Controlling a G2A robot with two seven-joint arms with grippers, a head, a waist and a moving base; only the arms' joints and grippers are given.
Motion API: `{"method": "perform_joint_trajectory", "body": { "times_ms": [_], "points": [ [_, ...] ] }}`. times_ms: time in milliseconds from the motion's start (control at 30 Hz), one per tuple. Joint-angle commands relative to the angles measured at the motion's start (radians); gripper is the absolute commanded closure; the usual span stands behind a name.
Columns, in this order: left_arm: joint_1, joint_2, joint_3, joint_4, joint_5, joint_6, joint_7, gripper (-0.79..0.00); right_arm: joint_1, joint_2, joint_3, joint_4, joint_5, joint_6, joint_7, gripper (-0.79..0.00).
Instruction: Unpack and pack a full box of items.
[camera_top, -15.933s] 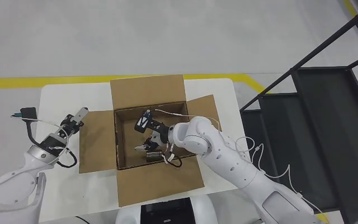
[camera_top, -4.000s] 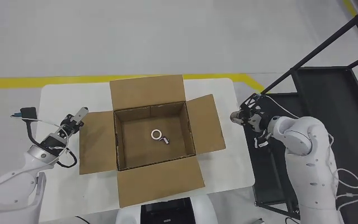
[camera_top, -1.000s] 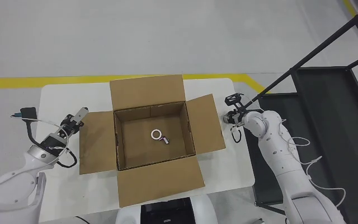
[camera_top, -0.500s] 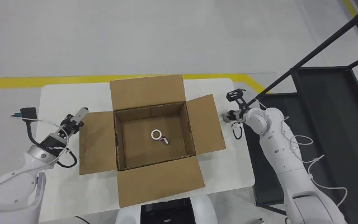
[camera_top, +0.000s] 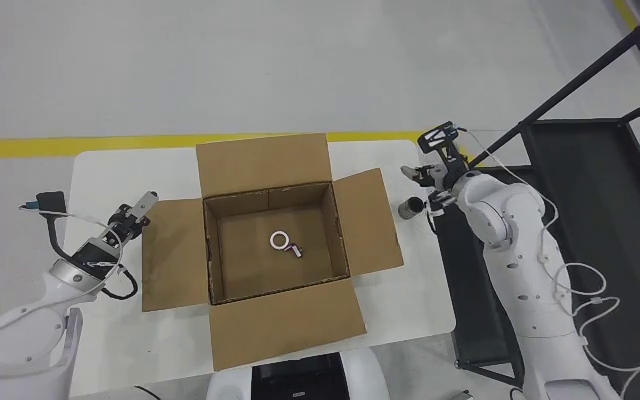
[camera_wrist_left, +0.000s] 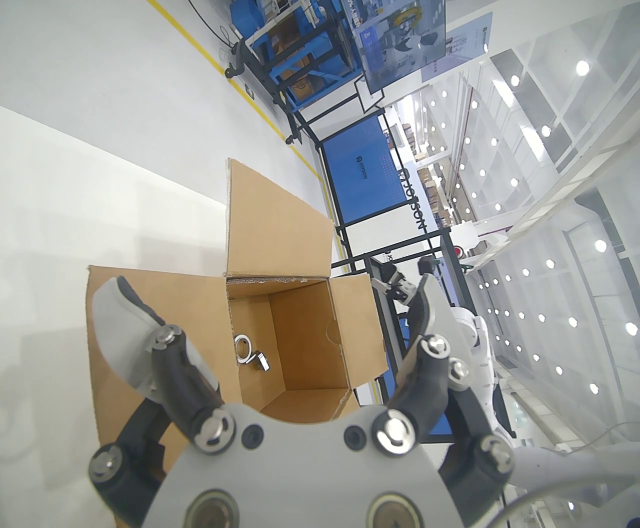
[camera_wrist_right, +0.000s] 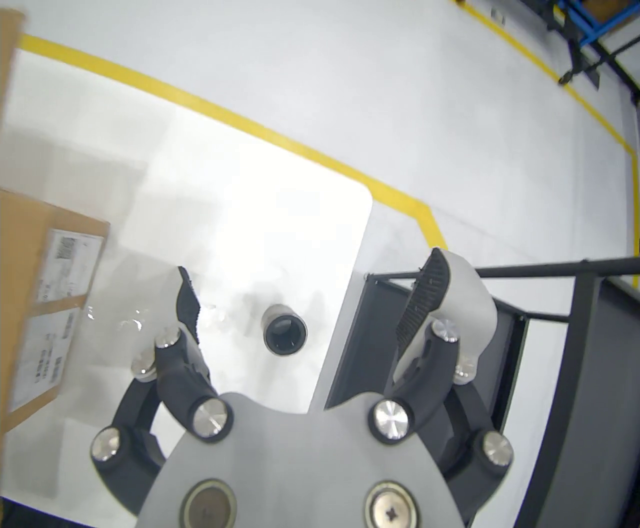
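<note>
An open cardboard box (camera_top: 228, 290) stands mid-table with its flaps spread. On its floor lie a small metal ring (camera_top: 280, 239) and a little metal piece (camera_top: 297, 250); the left wrist view has the ring (camera_wrist_left: 243, 343) too. A short dark cylinder with a hollow end (camera_top: 410, 210) stands on the table right of the box, near the table's right edge. My right gripper (camera_top: 432, 175) hangs open just above and beyond it; the cylinder (camera_wrist_right: 285, 334) stands clear of the spread fingers, untouched. My left gripper (camera_top: 140, 207) is open at the left of the box, holding nothing.
A dark metal rack (camera_top: 560, 190) stands right beside the table's right edge, its frame close to my right arm. A yellow floor line (camera_top: 100, 146) runs behind the table. The box's right flap (camera_top: 372, 218) lies between the box and the cylinder.
My right gripper has let go of the cylinder, which now stands on the table, and has lifted away toward the table's far right. The left arm has kept still.
</note>
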Motion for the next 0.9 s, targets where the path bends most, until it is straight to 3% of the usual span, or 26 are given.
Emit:
{"method": "perform_joint_trajectory", "body": {
  "times_ms": [0, 167, 400, 667, 867],
  "points": [
    [0.0, 0.0, 0.0, 0.0, 0.0, 0.0, 0.0, -0.785, -0.008, 0.001, -0.005, -0.055, 0.026, -0.05, -0.031, -0.785],
    [0.0, 0.0, 0.0, 0.0, 0.0, 0.0, 0.0, -0.785, 0.014, 0.001, -0.064, -0.129, 0.118, -0.202, -0.063, -0.785],
    [0.0, 0.0, 0.0, 0.0, 0.0, 0.0, 0.0, -0.785, 0.112, -0.007, -0.286, -0.112, 0.236, -0.429, 0.042, -0.785],
    [0.0, 0.0, 0.0, 0.0, 0.0, 0.0, 0.0, -0.785, 0.265, -0.043, -0.546, 0.049, 0.295, -0.392, 0.207, -0.785],
    [0.0, 0.0, 0.0, 0.0, 0.0, 0.0, 0.0, -0.785, 0.323, -0.062, -0.622, 0.121, 0.292, -0.34, 0.216, -0.785]
  ]
}}
